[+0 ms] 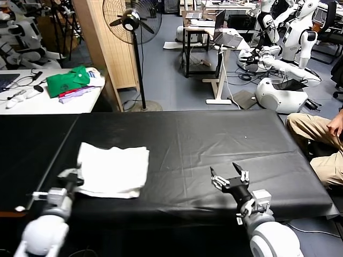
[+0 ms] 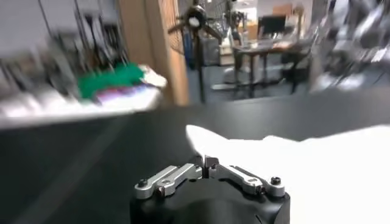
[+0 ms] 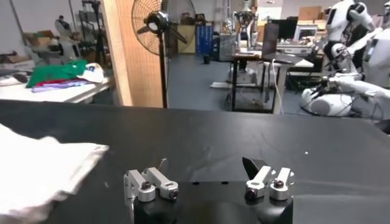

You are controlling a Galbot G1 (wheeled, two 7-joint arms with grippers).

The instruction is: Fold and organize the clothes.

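Observation:
The white T-shirt (image 1: 115, 171) lies folded into a rough rectangle on the black table (image 1: 214, 139), toward its left front. My left gripper (image 1: 74, 180) is at the shirt's left edge. In the left wrist view its jaws (image 2: 207, 164) are pressed together right where the white fabric (image 2: 317, 176) begins, shut on the edge of the cloth. My right gripper (image 1: 230, 176) hovers over bare black cloth at the right front, well apart from the shirt. Its fingers (image 3: 149, 182) stand wide open with nothing between them, and the shirt (image 3: 36, 170) shows far off to the side.
A white side table (image 1: 32, 104) at the back left carries a green garment (image 1: 67, 80) and cables. A standing fan (image 1: 132, 21) and a wooden partition rise behind the black table. A seated person's leg (image 1: 316, 134) is beside the table's right end.

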